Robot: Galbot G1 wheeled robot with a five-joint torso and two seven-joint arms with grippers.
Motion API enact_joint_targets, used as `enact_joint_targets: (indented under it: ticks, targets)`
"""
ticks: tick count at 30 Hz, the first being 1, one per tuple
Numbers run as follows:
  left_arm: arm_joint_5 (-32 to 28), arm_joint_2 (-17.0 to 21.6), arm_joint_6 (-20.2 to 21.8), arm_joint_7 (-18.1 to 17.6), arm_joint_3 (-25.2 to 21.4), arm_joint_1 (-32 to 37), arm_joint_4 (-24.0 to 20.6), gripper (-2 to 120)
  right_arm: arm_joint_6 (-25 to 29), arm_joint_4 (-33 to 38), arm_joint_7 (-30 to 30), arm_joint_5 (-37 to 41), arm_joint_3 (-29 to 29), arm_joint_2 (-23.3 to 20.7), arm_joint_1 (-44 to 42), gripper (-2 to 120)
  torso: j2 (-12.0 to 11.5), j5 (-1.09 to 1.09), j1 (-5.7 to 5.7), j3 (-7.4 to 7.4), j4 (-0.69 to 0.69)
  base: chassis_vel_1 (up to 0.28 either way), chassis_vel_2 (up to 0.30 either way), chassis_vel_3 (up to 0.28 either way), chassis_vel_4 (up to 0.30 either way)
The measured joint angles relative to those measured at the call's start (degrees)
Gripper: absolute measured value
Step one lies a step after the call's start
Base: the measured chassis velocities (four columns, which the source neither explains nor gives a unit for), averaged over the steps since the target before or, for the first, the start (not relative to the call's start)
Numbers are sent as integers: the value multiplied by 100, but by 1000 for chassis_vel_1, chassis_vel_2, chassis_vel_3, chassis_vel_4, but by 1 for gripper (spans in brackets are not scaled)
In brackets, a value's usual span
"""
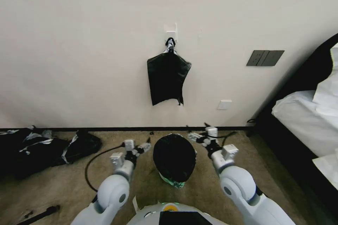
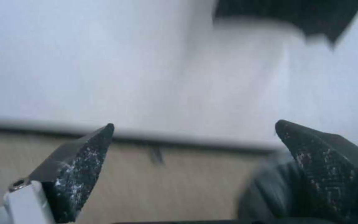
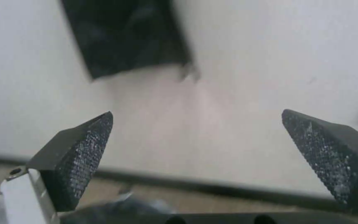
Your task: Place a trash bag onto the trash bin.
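Observation:
The trash bag [image 1: 175, 157] lies as a glossy black film over the mouth of the trash bin [image 1: 171, 181], which stands on the carpet right in front of me. Only a pale strip of the bin's wall shows below the film. My left gripper [image 1: 144, 146] hovers just left of the bin's rim, open and holding nothing. My right gripper [image 1: 194, 136] is at the far right of the rim, open too. In the left wrist view the left gripper [image 2: 195, 124] has its fingers wide apart, with the bag [image 2: 266, 193] a dark blur beside one of them. The right gripper [image 3: 197, 112] is spread the same way.
A flat black bundle of bags [image 1: 168, 79] hangs from a wall hook straight ahead. Bulky black sacks [image 1: 42, 147] lie on the floor at the left. A bed [image 1: 306, 119] fills the right side. A black cable [image 1: 89, 168] loops on the carpet by my left arm.

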Motion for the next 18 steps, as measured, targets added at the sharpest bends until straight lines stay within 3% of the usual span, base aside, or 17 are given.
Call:
enact_joint_targets:
  ticks: [2, 3, 6, 7, 10, 18]
  targets:
    - [991, -86, -725, 367, -279, 230, 38, 100, 895, -235, -331, -551, 349, 279, -340, 100, 0, 1, 0, 0, 1, 0, 0, 0, 0]
    - [991, -86, -725, 367, -279, 230, 38, 100, 895, -235, -331, -551, 349, 279, -340, 100, 0, 1, 0, 0, 1, 0, 0, 0, 0]
    - [2347, -325, -1603, 670, -538, 502, 209, 100, 1753, -353, -648, -1207, 710, 763, -828, 100, 0, 0, 0, 0, 0, 0, 0, 0, 0]
    - [2347, -325, -1603, 670, -538, 502, 209, 100, 1753, -353, -648, -1207, 710, 763, -828, 100, 0, 0, 0, 0, 0, 0, 0, 0, 0]
    - [3162, -687, -2223, 812, -746, 844, 265, 100, 2547, -362, -793, -1732, 863, 1252, -1297, 100, 0, 1, 0, 0, -2, 0, 0, 0, 0]
    - [3668, -1136, -3137, 836, -1011, 1673, 214, 100, 3249, -359, -783, -2413, 882, 1718, -2016, 100, 0, 1, 0, 0, 1, 0, 0, 0, 0]
